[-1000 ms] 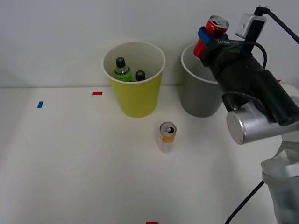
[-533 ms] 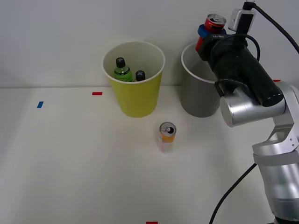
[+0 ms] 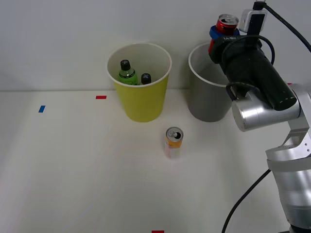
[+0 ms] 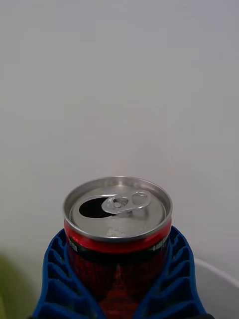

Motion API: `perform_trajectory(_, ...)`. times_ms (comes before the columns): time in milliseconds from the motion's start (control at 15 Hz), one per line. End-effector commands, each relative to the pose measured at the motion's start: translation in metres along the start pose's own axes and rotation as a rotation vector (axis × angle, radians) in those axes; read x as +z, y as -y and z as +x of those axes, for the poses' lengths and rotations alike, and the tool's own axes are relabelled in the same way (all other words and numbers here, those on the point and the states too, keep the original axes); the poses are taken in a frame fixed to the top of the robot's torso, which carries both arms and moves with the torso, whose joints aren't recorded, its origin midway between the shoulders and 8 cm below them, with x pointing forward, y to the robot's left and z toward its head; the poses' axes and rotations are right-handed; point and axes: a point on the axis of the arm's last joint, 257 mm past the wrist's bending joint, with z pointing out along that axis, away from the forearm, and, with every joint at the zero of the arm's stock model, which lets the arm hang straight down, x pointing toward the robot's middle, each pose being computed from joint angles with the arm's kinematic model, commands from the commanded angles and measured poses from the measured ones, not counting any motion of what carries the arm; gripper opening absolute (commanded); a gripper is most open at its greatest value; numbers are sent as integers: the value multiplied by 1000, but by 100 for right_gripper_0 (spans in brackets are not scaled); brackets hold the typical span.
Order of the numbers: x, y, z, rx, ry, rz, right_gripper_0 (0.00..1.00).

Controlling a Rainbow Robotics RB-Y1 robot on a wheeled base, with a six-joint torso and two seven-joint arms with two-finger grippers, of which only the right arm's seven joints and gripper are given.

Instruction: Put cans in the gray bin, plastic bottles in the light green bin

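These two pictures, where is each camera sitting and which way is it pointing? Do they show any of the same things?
Front view: sits above the arms, looking forward and down at the table with the light green bin, gray bin and orange-yellow can; the right arm comes in from the right.
Right wrist view: rides on the right arm's wrist, facing a pale wall past the red can; its blue fingers show at the bottom.
Shared: the red can clamped in the right gripper.

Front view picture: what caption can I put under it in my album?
Right gripper holds a red can above the gray bin; another can waits on the table.
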Motion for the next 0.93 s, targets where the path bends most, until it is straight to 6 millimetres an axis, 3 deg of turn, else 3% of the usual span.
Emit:
perform_trajectory(67, 0, 5, -2, -18, 1, 2, 0)
perform_trajectory(400, 4, 12, 12, -19, -30, 10, 0)
perform_trajectory(467, 5, 11, 13, -9, -32, 8, 14)
perform_trajectory(600, 6, 11, 12, 7, -31, 7, 93)
perform_trajectory(667, 5, 11, 13, 13, -33, 6, 100)
perform_trajectory(933, 5, 11, 8, 27, -20, -4, 100)
